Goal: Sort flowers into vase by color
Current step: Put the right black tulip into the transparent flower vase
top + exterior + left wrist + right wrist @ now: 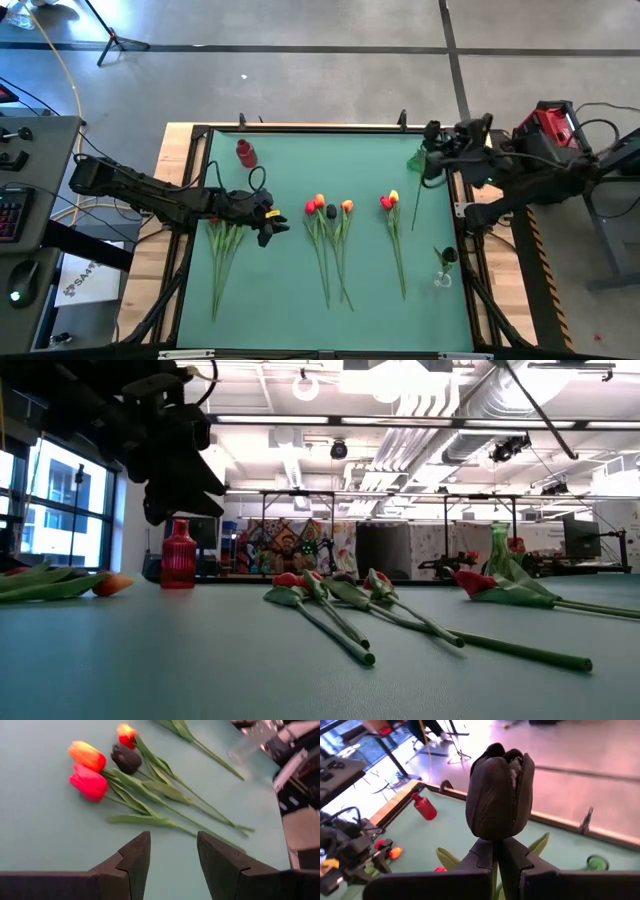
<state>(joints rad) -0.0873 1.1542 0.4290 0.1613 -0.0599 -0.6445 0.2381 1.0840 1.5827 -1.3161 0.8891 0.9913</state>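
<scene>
Across the green surface [290, 300], tulip bunches lie with stems running toward the near edge: a left bunch [225, 245], a middle bunch [328, 235] and a right bunch [392, 225]. Beside the middle bunch, on its left, the left pincer [272, 222] hovers released, nearest to it. Far right of it, the right pincer [496, 851] is clenched on a dark tulip [499, 790]. A red vase [246, 153] stands behind; a green vase [418, 160] by the right arm. Writing partly legible on a white box at lower left, starting "SA".

Matt, smooth green bench [300, 320] framed in pale wood; translucent ribbed red vase [178, 555], glossy; matt black fingers [135, 860]; satiny, cloth-like tulips [90, 782].
</scene>
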